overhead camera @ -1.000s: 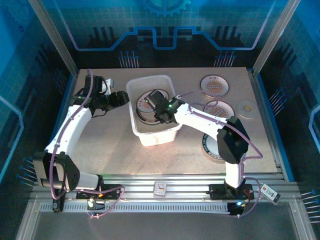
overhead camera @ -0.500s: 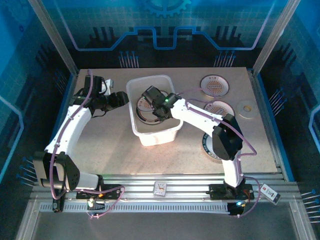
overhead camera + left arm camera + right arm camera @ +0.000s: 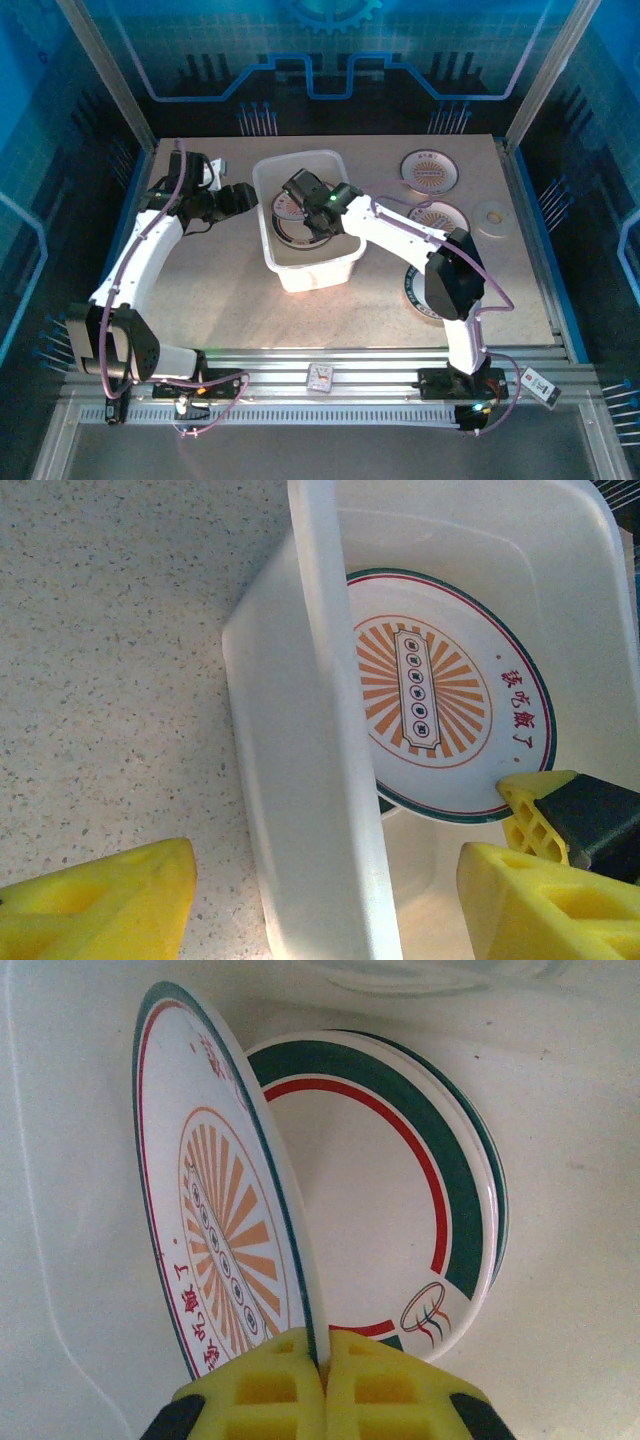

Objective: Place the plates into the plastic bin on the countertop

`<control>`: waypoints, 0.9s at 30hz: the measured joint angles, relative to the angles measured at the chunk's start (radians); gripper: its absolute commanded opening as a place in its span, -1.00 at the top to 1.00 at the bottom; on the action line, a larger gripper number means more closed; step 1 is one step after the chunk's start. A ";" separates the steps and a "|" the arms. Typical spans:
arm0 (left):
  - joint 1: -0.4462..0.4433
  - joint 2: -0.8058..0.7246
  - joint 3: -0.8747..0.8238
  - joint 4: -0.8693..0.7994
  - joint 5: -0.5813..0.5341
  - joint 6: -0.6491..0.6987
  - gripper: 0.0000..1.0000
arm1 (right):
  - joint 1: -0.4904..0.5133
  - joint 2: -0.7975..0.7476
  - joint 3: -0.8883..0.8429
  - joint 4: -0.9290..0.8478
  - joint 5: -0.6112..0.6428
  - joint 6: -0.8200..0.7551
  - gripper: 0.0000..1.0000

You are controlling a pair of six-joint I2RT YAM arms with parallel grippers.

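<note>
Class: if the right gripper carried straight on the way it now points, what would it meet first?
Probably the green-rimmed plate lying flat in the plastic bin, beyond the sunburst plate the right gripper holds; depth is unclear.

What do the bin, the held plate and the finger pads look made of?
plastic bin: milky translucent plastic with a smooth, slightly shiny wall and a rolled rim.
sunburst plate: glossy white with a printed pattern; ceramic or melamine, cannot tell which.
right gripper fingers: matte yellow with an open lattice core, probably printed plastic, possibly rubbery.
</note>
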 measured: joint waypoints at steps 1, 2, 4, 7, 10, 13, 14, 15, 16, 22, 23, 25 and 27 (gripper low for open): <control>0.000 0.000 -0.002 0.001 0.002 0.000 -0.41 | 0.000 0.003 0.005 -0.005 0.000 0.003 1.00; 0.000 0.000 -0.005 0.002 0.004 0.000 -0.42 | 0.001 0.006 0.013 -0.013 0.000 0.007 1.00; 0.001 0.000 -0.011 0.002 0.006 0.000 -0.41 | 0.003 0.008 0.021 -0.024 0.000 0.014 1.00; 0.001 0.000 -0.015 0.002 0.012 0.000 -0.42 | 0.013 0.008 0.026 -0.035 0.004 0.023 1.00; 0.001 0.000 -0.017 0.002 0.019 -0.001 -0.42 | 0.023 0.008 0.026 -0.039 0.006 0.030 1.00; 0.001 0.000 -0.017 0.002 0.022 -0.005 -0.42 | 0.029 0.008 0.026 -0.039 -0.002 0.037 1.00; 0.001 0.000 -0.018 0.003 0.024 -0.008 -0.42 | 0.030 0.008 0.026 -0.039 -0.004 0.039 1.00; 0.001 0.000 -0.019 0.004 0.027 -0.010 -0.42 | 0.031 0.008 0.026 -0.039 -0.004 0.042 1.00; 0.001 0.000 -0.022 0.008 0.030 -0.016 -0.42 | 0.031 0.010 0.026 -0.039 -0.005 0.045 1.00; 0.001 0.000 -0.043 0.019 0.046 -0.026 -0.42 | 0.035 0.032 0.019 -0.024 -0.003 0.056 1.00; 0.001 0.000 -0.044 0.021 0.048 -0.026 -0.42 | 0.036 0.036 0.012 -0.013 -0.002 0.056 1.00; 0.001 0.000 -0.045 0.025 0.052 -0.026 -0.42 | 0.043 0.044 0.004 0.004 0.012 0.058 1.00; 0.001 0.000 -0.045 0.025 0.055 -0.026 -0.42 | 0.047 0.055 -0.003 0.018 0.024 0.061 1.00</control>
